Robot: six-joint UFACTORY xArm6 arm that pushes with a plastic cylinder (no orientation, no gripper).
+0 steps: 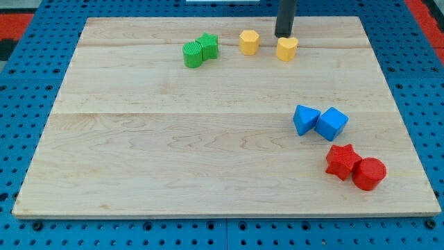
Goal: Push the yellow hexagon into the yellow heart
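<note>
The yellow hexagon [249, 42] sits near the view's top, a little right of centre. The yellow heart [286, 48] lies just to its right, with a small gap between them. My tip [282, 35] is at the end of the dark rod coming down from the view's top edge. It stands just above the heart's top left corner, very close to or touching it, and to the right of the hexagon.
Two green blocks [199, 51], touching, lie left of the hexagon. Two blue blocks [320, 121] touch at the right middle. A red star [343, 160] and a red cylinder [369, 173] touch at the lower right. The wooden board [173, 160] lies on a blue pegboard.
</note>
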